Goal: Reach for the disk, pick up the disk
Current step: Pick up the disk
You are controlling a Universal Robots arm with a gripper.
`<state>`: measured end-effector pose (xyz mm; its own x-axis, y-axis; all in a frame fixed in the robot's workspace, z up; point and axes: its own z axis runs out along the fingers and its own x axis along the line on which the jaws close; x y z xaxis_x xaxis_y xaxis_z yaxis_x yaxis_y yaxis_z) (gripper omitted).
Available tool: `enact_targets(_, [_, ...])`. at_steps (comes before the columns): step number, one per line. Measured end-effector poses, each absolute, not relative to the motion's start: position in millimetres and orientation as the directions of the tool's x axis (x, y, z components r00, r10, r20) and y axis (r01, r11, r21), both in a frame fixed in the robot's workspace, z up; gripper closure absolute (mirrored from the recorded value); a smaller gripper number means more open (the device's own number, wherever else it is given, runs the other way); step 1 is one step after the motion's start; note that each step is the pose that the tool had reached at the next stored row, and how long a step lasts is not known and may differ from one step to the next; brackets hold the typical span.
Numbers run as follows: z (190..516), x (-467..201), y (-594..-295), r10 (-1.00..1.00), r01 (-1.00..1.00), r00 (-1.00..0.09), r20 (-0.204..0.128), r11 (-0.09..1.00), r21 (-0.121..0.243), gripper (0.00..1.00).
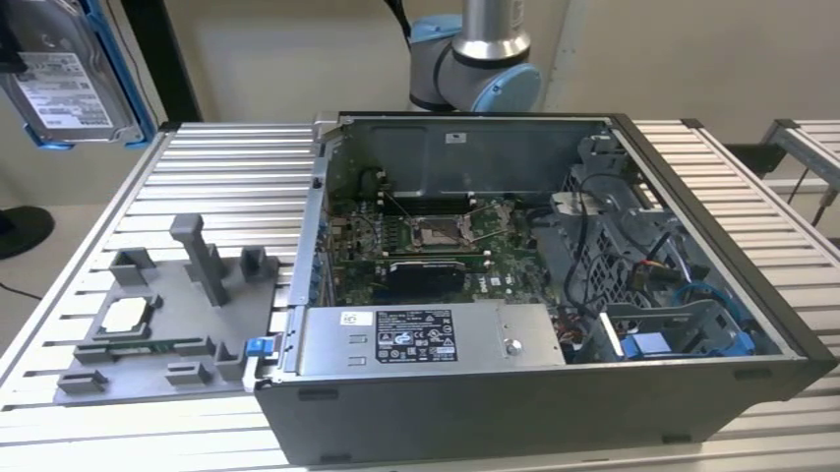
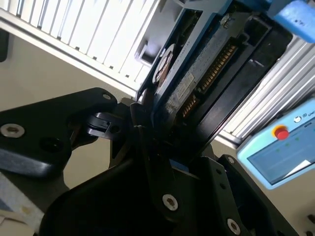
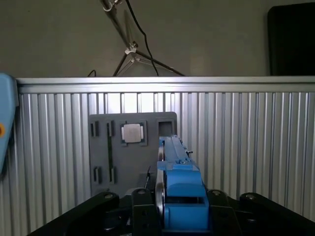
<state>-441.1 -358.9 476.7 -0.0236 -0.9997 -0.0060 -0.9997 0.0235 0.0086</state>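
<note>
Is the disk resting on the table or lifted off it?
Lifted: the disk hangs clear of the table, clamped edge-on in the gripper.

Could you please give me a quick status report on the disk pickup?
Gripper shut on the disk. Disk held in the air over the grey fixture plate. Open computer case stands apart, to the exterior view's right.

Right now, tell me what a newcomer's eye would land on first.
The disk, blue-bracketed, hangs high at the exterior view's left, clamped edge-on in the gripper in the first wrist view. Below, an open computer case sits in the middle of the exterior view, a grey fixture plate beside it.
</note>
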Motion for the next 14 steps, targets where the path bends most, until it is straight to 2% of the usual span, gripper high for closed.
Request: enact_targets(14, [491.0, -441.1, -358.9, -1.0, -1.0, -0.024, -0.006, 0.024, 0.009, 1.0])
